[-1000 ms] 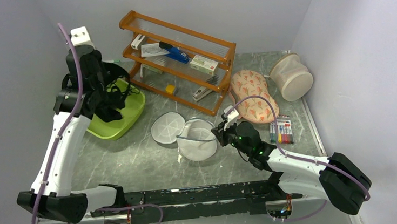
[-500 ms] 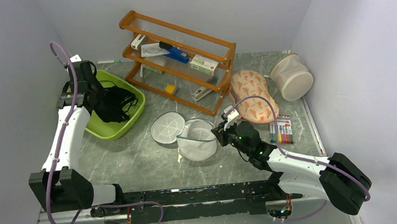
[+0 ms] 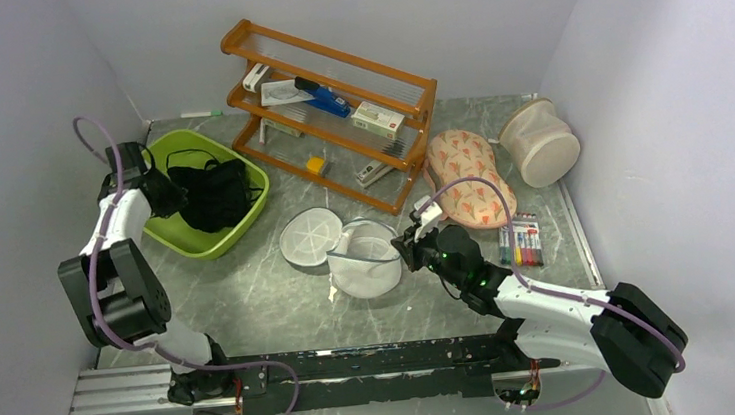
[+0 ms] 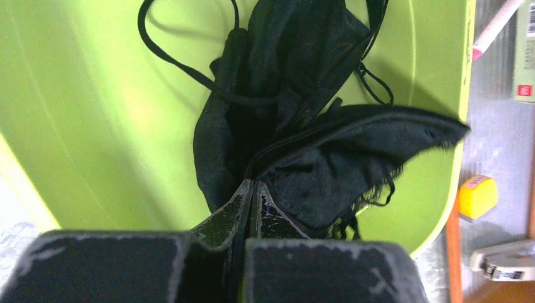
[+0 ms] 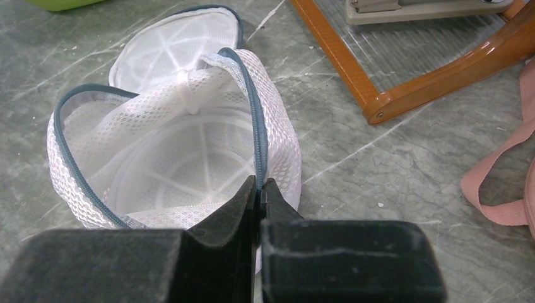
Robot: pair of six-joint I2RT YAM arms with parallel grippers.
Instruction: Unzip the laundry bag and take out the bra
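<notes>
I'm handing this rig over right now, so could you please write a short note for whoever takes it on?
Left gripper: shut, tips pinching the bra, which lies in the green tub.
Right gripper: shut on the rim of the laundry bag, which sits near the wooden rack.
Done: bag unzipped, lid flopped back, inside empty; bra is out.
Left: let go of the bra and the bag, then probably pull both arms back.
</notes>
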